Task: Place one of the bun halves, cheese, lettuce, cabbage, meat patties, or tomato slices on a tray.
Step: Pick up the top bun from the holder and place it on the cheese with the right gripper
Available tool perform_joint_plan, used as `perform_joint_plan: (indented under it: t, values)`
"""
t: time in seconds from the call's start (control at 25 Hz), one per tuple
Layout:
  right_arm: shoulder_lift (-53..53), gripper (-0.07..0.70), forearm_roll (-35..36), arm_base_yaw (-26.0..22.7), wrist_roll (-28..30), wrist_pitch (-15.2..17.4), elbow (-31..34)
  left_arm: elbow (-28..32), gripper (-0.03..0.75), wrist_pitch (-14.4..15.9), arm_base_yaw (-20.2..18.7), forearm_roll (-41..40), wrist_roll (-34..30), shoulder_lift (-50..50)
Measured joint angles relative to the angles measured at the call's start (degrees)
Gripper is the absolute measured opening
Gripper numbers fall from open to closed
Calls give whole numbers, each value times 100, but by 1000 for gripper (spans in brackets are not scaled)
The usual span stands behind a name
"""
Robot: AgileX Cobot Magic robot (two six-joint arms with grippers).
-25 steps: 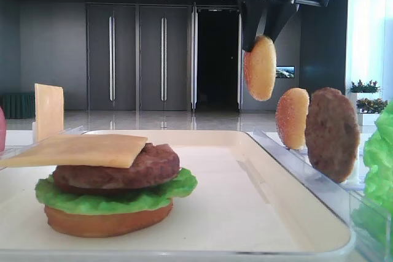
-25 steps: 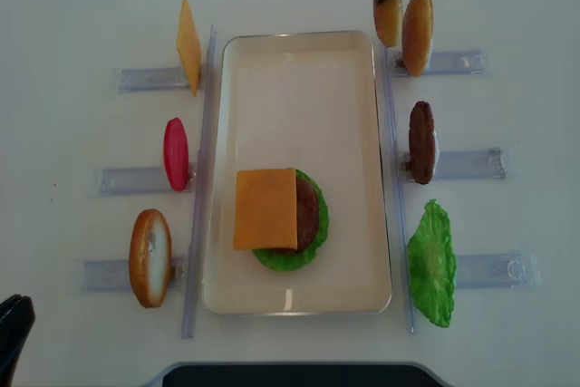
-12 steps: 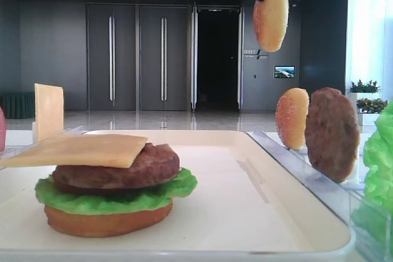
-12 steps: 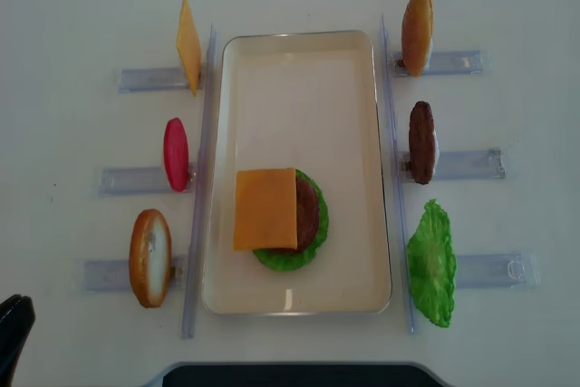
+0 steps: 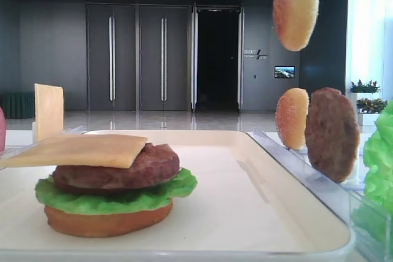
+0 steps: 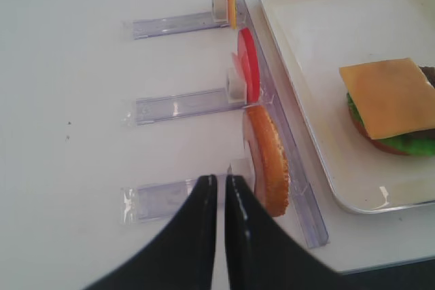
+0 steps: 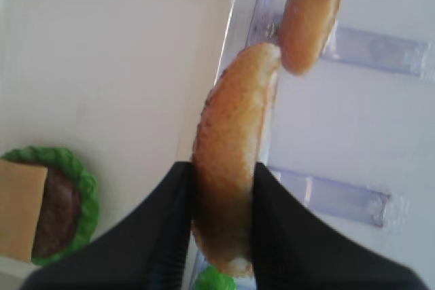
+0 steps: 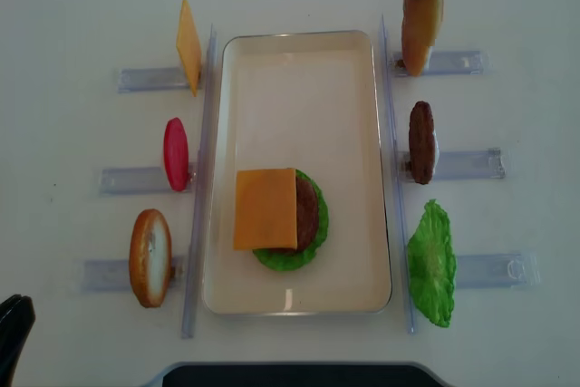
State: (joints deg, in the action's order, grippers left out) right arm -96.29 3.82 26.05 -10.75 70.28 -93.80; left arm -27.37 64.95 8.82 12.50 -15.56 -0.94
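Overhead, right gripper [image 7: 221,232]: clamped on a bun half [image 7: 231,154], on edge, high beside the tray [image 8: 299,52] (far right corner).
Left gripper [image 6: 219,198]: jaws together, holding nothing.
Stack [image 8: 276,210]: on tray.

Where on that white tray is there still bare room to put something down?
The far half of the tray, between its top rim and the stacked burger, is bare. A thin strip lies free between burger and near rim. Both tray sides are crowded with ingredients standing in clear holders.
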Motion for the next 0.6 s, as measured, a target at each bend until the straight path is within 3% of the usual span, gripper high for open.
perform_joint_plan:
  t: [0.36,0.6]
  values:
    - [1135,209,42,433,-287,0,1765,0,301,0,0,0,0,0]
    - [1769,209,45,931,-669,8,2303,0,301,0,0,0,0,0]
